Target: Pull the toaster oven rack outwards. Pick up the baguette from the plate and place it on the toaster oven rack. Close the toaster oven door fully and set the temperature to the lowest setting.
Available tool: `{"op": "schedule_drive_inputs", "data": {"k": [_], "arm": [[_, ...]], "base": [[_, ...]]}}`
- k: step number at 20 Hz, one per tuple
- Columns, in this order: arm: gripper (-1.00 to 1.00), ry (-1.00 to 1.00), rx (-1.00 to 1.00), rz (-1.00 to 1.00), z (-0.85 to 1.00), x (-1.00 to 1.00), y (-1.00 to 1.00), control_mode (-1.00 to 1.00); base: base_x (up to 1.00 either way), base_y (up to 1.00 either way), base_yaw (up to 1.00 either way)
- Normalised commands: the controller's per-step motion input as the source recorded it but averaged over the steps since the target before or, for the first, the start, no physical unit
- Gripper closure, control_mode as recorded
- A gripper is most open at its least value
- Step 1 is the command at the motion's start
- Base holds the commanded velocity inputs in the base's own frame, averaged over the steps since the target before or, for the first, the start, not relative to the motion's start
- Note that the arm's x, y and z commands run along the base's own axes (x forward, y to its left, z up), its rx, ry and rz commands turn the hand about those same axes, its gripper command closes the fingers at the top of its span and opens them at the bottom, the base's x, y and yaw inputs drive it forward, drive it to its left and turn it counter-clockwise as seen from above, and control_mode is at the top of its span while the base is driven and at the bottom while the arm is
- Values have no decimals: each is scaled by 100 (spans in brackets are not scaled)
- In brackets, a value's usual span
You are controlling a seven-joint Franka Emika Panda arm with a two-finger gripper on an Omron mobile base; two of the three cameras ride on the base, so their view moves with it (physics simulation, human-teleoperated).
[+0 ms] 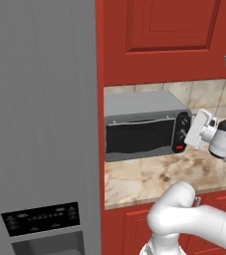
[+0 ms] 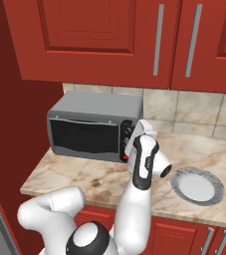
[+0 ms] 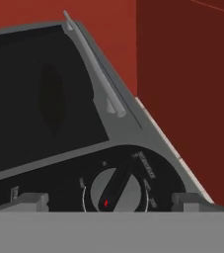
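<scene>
On the marble desk (image 1: 144,179) under red cabinets, the shut oven (image 2: 92,127) sits at ten o'clock of the plate (image 2: 198,185), so my wide-open claw (image 3: 108,201) should straddle its knob (image 3: 114,190) squarely before turning.

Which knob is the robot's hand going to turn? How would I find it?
Find the grey toaster oven on the marble counter beside the tall fridge. Its black panel is right of the dark glass door. The open gripper faces one round knob, with a red mark on its grip.
</scene>
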Motion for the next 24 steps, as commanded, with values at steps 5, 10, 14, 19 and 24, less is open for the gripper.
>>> {"op": "schedule_drive_inputs", "data": {"k": [5,10,14,19,24], "arm": [[100,0,0,-4,-7,22,16,-100],[100,0,0,-4,-6,23,4,-100],[100,0,0,-4,-6,23,1,-100],[100,-1,0,-3,-6,17,0,-100],[100,-1,1,-2,-7,9,0,-100]], "base": [[0,0,0],[0,0,0],[0,0,0],[0,0,0],[0,0,0]]}}
